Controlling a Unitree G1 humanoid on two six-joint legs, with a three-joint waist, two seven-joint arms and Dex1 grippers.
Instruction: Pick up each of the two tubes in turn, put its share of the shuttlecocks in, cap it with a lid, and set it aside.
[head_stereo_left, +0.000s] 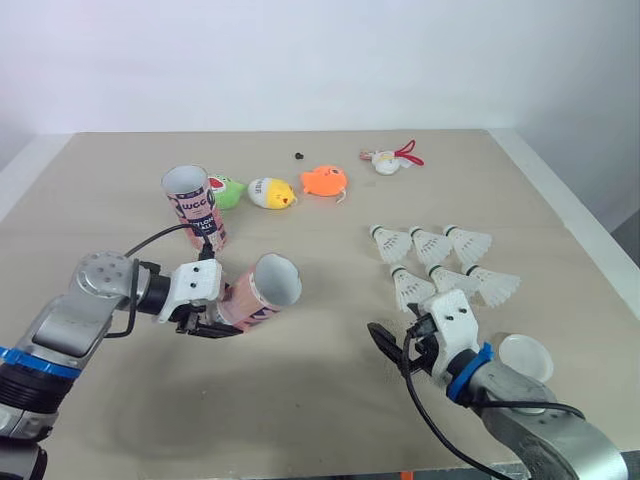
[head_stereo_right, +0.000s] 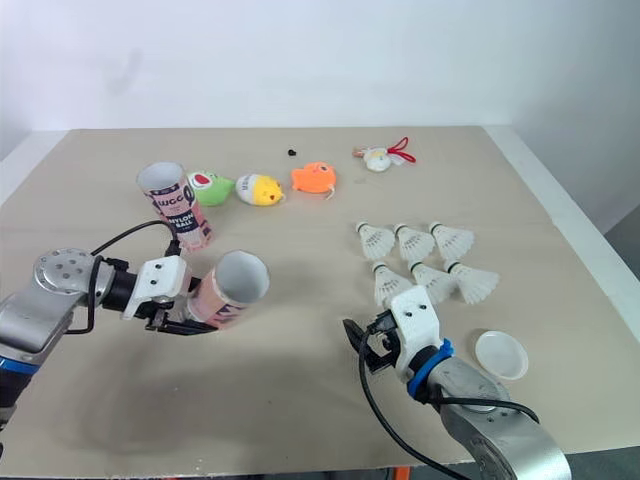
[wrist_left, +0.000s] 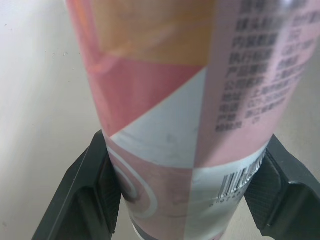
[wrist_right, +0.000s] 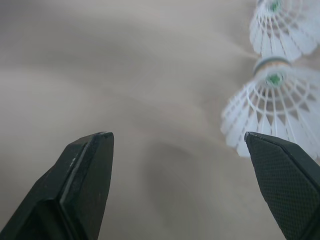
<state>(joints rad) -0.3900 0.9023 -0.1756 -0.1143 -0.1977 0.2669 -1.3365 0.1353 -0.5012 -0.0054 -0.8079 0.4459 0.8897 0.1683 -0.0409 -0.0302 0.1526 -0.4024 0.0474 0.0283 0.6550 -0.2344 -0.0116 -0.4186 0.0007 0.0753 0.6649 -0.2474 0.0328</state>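
From the head, the left gripper (head_stereo_left: 222, 312) grips a pink tube (head_stereo_left: 262, 290) near its base and holds it tilted, with the open mouth raised and turned toward the robot's right. Whether the base touches the table (head_stereo_left: 300, 410) cannot be told. The second tube (head_stereo_left: 195, 205) stands upright and open just behind it. Six shuttlecocks (head_stereo_left: 432, 243) lie in two rows of three on the right side. A white lid (head_stereo_left: 525, 357) lies flat nearer the robot, just beside the right arm. The right gripper (head_stereo_left: 392, 345) hangs low on the near side of the front row. Along the far side lie a green toy (head_stereo_left: 228, 190), a yellow toy (head_stereo_left: 272, 193), an orange toy (head_stereo_left: 324, 180) and a white-and-red trinket (head_stereo_left: 388, 160).

The left wrist view shows the grip itself. Both black fingers (wrist_left: 85, 195) press against opposite sides of the pink tube, low on its printed wall by the barcode.

The right wrist view settles what the head views leave unclear: that gripper's fingers (wrist_right: 85, 185) are spread wide with bare table between them. Two shuttlecocks lie ahead, the nearer one just beyond one fingertip and outside the gap.
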